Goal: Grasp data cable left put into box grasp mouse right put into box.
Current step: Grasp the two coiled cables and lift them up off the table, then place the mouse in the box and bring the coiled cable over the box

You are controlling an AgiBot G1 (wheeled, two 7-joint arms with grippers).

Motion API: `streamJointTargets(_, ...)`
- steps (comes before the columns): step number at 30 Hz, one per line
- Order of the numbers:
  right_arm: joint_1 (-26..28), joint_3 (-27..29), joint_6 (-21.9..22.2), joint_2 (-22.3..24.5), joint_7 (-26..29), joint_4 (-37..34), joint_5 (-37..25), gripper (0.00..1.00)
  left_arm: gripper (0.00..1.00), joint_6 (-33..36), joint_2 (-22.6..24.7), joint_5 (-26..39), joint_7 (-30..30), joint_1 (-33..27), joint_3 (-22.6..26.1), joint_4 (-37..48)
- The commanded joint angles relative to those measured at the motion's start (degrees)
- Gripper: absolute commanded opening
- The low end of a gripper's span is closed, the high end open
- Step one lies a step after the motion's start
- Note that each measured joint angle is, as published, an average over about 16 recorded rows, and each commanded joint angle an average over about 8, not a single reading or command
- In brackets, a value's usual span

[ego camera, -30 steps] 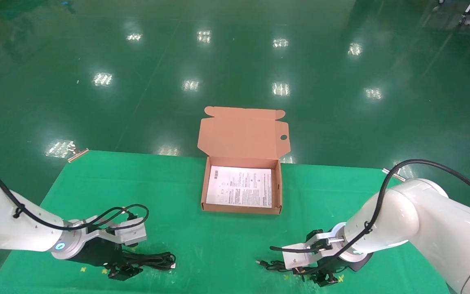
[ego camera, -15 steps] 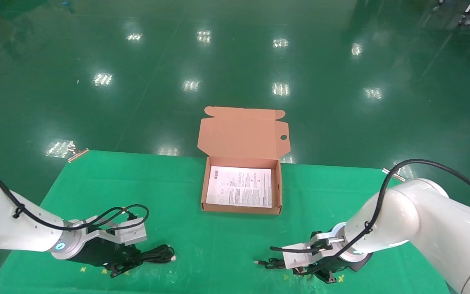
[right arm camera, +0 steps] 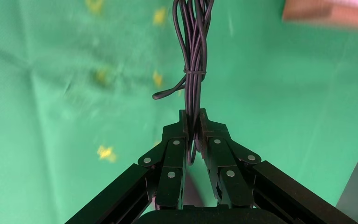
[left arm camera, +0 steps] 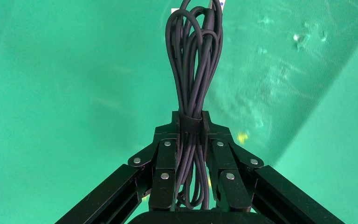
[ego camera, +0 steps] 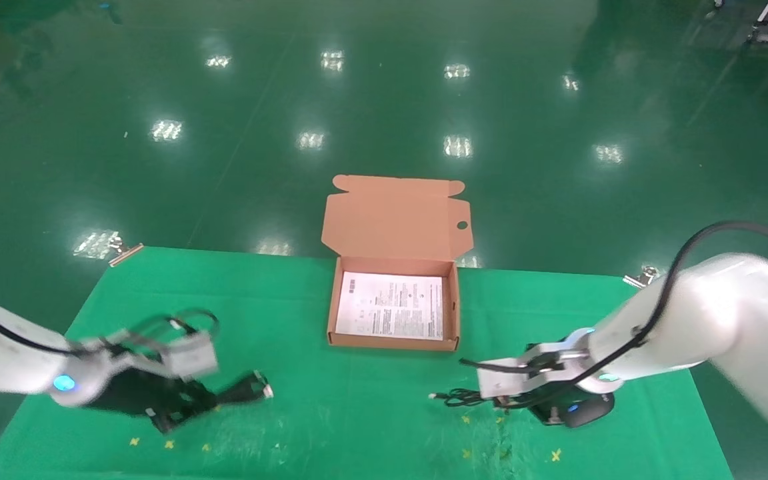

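The table cover (ego camera: 371,400) looks like matt green cloth; the box (ego camera: 394,223) is dull tan cardboard lined with a white printed paper sheet (ego camera: 389,313); the data cable (left arm camera: 193,70) has smooth, slightly shiny black rubbery sheathing; the floor (ego camera: 384,100) is glossy green.

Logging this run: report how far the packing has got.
Done: nothing packed; the box holds only its white sheet. In hand: left pincer clamps the data cable; right pincer clamps the mouse cord. Left: carry both into the box.
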Motion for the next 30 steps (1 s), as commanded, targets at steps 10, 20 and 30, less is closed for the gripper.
streamJointTargets(10, 9.42, 2.70, -0.13, 6.27, 10.74, 8.59, -6.19, 0.00, 0.00, -4.35, -6.37, 2.91, 1.37, -3.24, -1.73, -16.99)
streamJointTargets(20, 16.19, 6.39, 8.85, 0.49, 11.42, 3.19, -7.93, 0.00, 0.00, -12.06, -7.61, 11.15, -2.48, -3.42, -2.52, -32.57)
streamJointTargets(30, 21.26, 9.81, 21.50, -10.80, 3.51, -14.43, -4.15, 0.00, 0.00, -14.38, -1.83, 16.10, -4.73, -9.02, -2.46, -29.40)
